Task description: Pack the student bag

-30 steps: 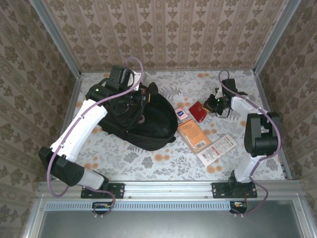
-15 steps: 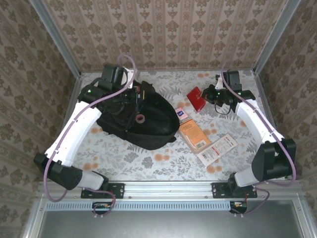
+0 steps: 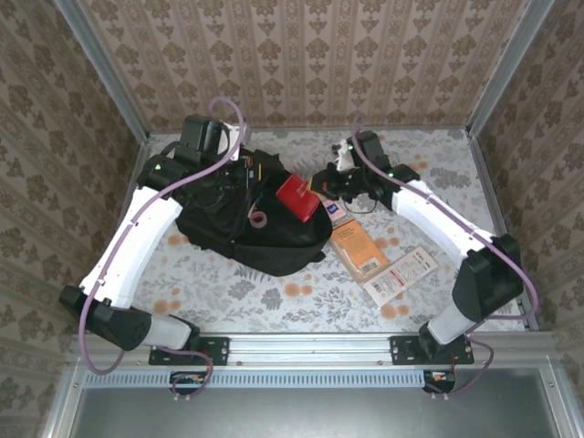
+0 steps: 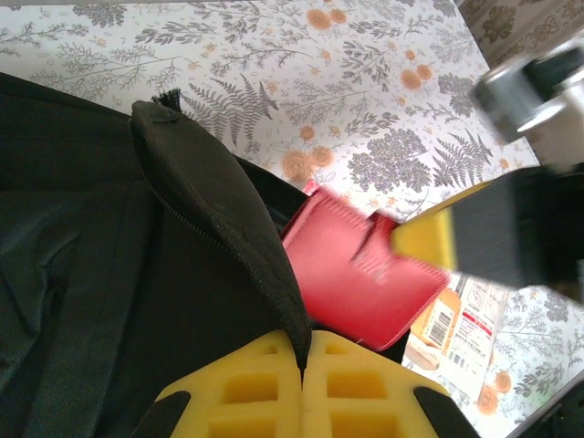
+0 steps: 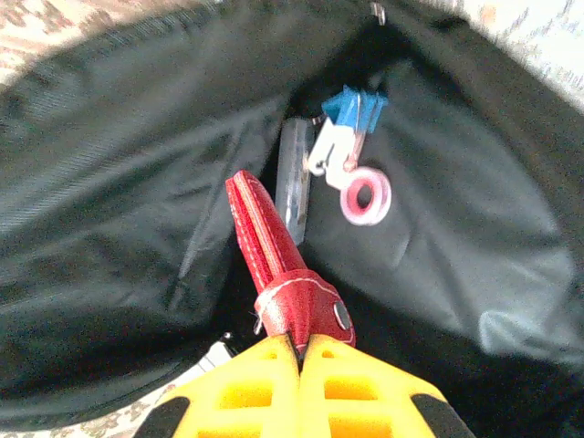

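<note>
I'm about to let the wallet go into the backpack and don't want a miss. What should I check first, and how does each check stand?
1. Grip: right gripper shut on red wallet: ok.
2. Opening: left gripper pinching the flap of the backpack to hold it open: ok.
3. Aim: wallet over the opening, pointing in: ok.
4. Free room beneath the wallet, near the pink ring inside: ok.
5. Everything packed: not ok; orange book and white packet lie on the table.
</note>
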`<state>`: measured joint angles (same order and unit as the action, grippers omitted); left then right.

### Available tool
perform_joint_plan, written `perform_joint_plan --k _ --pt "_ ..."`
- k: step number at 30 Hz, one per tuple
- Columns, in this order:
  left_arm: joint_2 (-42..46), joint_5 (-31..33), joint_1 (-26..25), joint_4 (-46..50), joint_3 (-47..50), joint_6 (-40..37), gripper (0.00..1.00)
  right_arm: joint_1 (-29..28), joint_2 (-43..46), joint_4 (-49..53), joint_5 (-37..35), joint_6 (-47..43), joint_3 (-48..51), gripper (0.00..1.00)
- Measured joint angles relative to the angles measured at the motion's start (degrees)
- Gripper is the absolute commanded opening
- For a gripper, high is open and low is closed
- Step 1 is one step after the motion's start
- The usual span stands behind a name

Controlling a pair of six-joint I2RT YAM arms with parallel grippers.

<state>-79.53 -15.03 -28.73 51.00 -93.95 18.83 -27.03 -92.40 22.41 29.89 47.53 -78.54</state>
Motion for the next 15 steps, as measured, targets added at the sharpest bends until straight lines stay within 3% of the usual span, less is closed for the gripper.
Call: perform_joint_plan --k 15 --pt "0.00 -1.27 0.00 -0.46 -2.05 0.48 0.00 -10.97 -25.27 -12.17 -1.25 24.09 -14.53 0.00"
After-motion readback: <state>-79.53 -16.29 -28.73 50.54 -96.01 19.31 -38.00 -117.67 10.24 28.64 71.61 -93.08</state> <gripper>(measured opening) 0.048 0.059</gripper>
